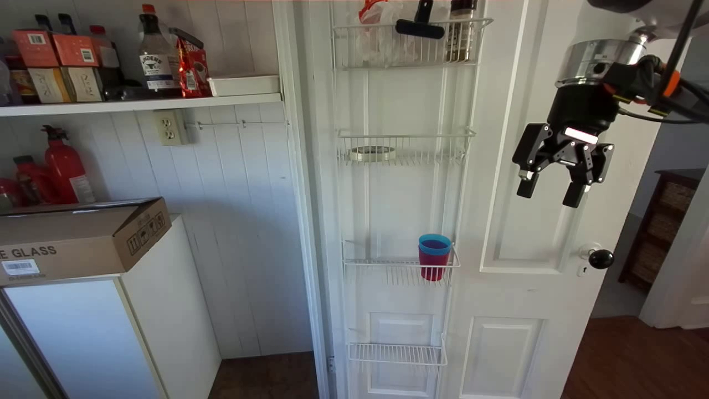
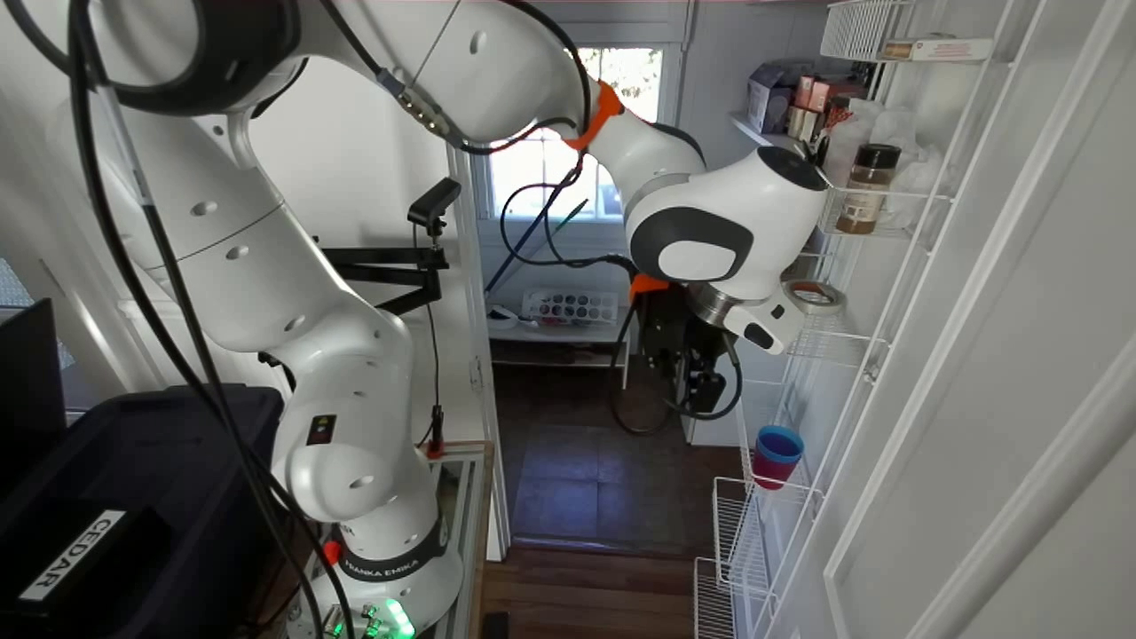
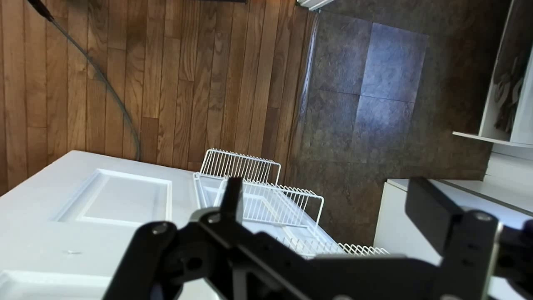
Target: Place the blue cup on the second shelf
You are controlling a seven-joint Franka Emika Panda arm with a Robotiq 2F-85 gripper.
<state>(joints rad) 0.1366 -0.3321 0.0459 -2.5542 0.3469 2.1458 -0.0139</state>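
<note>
Blue cup (image 1: 435,242) inside pink cup (image 1: 433,259) on wire tier (image 1: 382,263), white door (image 1: 512,293), wood floor (image 3: 170,91), gripper (image 1: 548,198) wide

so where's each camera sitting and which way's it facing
In an exterior view: opposite the door rack, facing it; claw and wrist show.
In an exterior view: high by the door, facing a window; arm and base show.
Wrist view: on the wrist, facing the floor; fingers show.
Both exterior views share door rack and blue cup.

- The tapered plastic tumbler (image 1: 435,243) is coloured bright blue.
- The tapered plastic cup (image 1: 434,258) is coloured magenta.
- The shallow wire tier (image 1: 410,136) is barred in white.
- The wooden plank floor (image 3: 166,83) is striped in browns.
</note>
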